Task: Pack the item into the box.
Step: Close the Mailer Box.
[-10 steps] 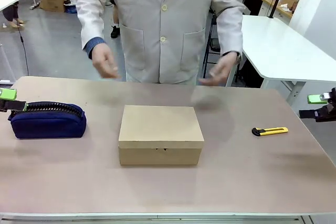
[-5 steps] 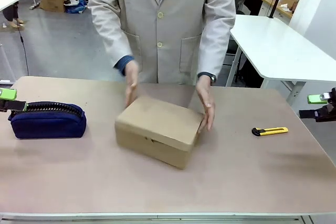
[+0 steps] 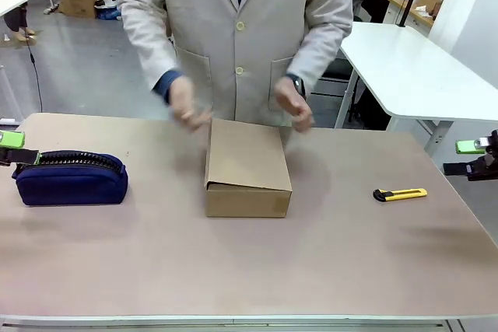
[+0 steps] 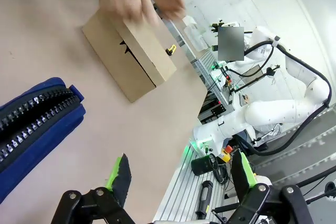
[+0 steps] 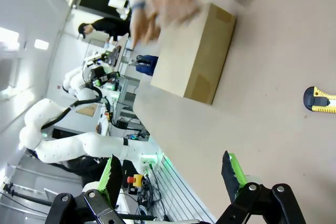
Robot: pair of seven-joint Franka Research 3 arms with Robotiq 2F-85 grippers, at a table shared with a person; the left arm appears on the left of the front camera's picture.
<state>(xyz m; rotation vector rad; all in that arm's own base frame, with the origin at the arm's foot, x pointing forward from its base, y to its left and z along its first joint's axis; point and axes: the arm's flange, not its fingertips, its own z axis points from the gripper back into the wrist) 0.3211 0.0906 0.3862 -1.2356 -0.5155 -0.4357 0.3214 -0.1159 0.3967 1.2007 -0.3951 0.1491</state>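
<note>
The brown cardboard box [image 3: 247, 165] sits shut in the middle of the table, a short side facing me; it also shows as the box [image 4: 128, 53] and the box [image 5: 194, 59]. The person's hands [image 3: 187, 106] hover blurred just above its far edge, not gripping it. The black stapler is hidden. My left gripper [image 3: 12, 148] hovers at the table's far left edge, by the pouch, and stands open [image 4: 182, 174] with nothing between its fingers. My right gripper [image 3: 471, 157] hangs off the right edge, likewise open [image 5: 171, 177] and empty.
A navy zippered pouch [image 3: 70, 178] lies at the left, close to my left gripper. A yellow utility knife [image 3: 400, 193] lies at the right, between the box and my right gripper. The person stands at the far side.
The person took the box in both hands, turned it a quarter turn and set it slightly farther back, then lifted the hands off. Neither gripper moved.
</note>
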